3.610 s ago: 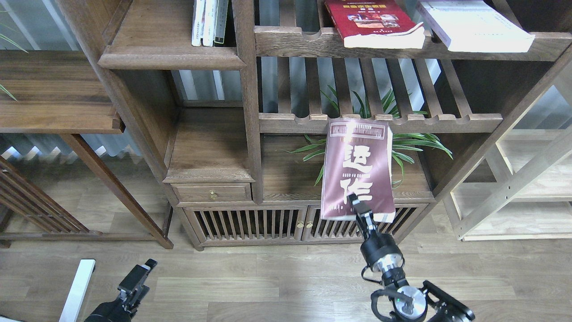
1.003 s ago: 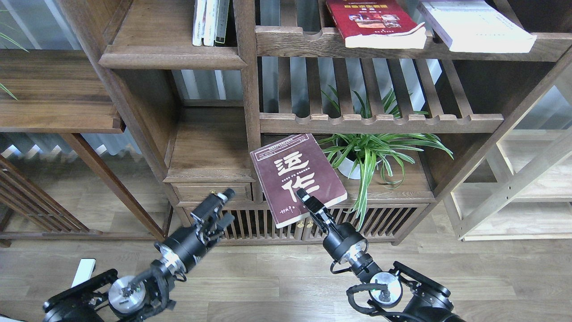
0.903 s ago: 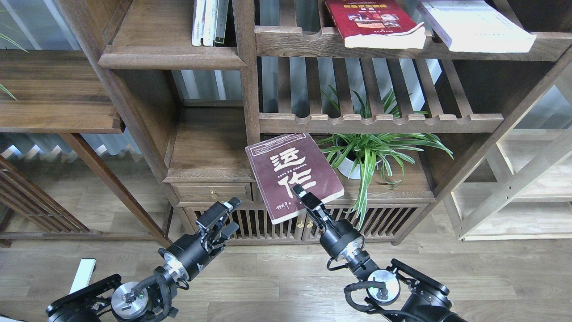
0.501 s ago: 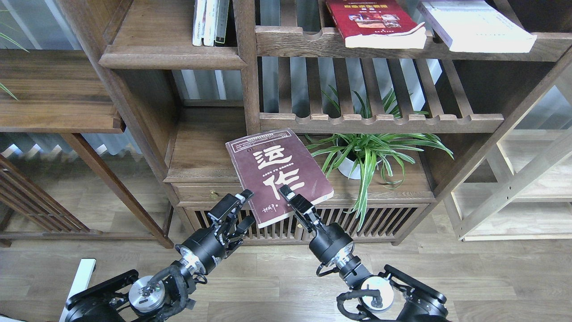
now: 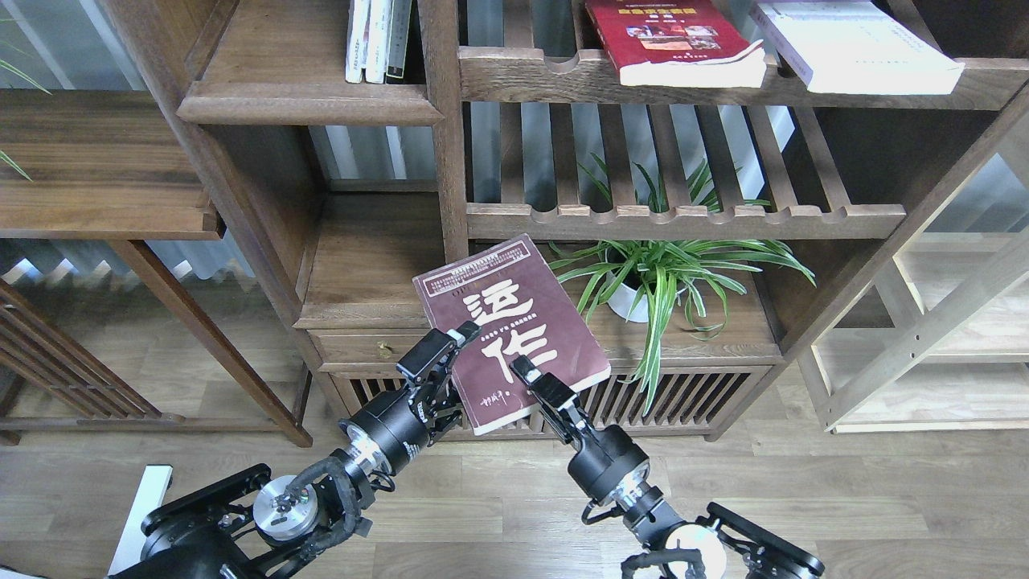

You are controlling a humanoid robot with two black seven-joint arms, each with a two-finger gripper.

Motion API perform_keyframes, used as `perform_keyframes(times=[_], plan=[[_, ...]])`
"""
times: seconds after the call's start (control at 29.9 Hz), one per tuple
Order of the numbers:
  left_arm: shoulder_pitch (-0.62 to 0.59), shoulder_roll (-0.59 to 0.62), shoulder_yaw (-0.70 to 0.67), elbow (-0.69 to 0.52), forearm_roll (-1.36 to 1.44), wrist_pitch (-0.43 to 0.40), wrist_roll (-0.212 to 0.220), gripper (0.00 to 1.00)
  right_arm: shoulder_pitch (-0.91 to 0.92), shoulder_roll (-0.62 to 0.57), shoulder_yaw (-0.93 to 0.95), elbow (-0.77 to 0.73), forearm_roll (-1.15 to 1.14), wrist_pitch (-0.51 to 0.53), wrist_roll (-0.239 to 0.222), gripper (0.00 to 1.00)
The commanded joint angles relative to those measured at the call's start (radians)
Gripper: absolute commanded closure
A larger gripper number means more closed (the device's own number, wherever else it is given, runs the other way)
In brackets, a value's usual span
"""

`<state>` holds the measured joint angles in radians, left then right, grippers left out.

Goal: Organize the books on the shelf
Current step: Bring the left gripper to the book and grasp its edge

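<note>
Head view: the right gripper is pinching the lower edge of the maroon book, its fingers lying over the cover beside the white characters; the book is tilting in the air in front of the bookcase, its top corner leaning left toward the post; the left gripper is reaching up at the book's left edge, one of its fingers lying against the cover and the other hidden, so I cannot tell whether it is gripping; the red book and the white-lavender book are lying flat on the upper slatted shelf, side by side and apart; the solid shelf at upper left is carrying a few thin pale-spined books standing upright; a potted spider plant is sitting just right of the held book.
</note>
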<state>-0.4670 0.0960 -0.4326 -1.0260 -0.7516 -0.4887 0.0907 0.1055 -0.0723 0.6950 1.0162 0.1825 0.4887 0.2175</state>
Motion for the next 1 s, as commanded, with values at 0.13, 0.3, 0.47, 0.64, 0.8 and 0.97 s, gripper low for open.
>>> perform_keyframes(times=[0.13,0.3,0.47,0.64,0.8,0.97], plan=[[0.001,-0.006,-0.005,0.0,-0.003,0.0,0.092,0.07,-0.01,-0.027,0.0,0.018,0.0,0.0,-0.001,0.98],[-0.01,-0.001,-0.02,0.012,-0.005,0.0,0.098,0.15,-0.012,-0.034,0.0,0.019,0.0,0.0,-0.003,0.98],[-0.024,0.004,-0.028,0.035,-0.006,0.0,0.098,0.16,-0.013,-0.047,0.0,0.028,0.0,0.0,-0.006,0.98],[-0.033,0.004,-0.038,0.046,-0.008,0.0,0.098,0.19,-0.026,-0.063,0.0,0.045,-0.001,0.0,-0.007,0.98],[-0.036,-0.001,-0.049,0.046,-0.009,0.0,0.098,0.36,-0.033,-0.064,0.0,0.047,-0.017,0.0,-0.007,0.98],[-0.047,0.001,-0.051,0.046,-0.008,0.0,0.103,0.44,-0.04,-0.063,0.001,0.047,-0.024,0.0,-0.007,0.98]])
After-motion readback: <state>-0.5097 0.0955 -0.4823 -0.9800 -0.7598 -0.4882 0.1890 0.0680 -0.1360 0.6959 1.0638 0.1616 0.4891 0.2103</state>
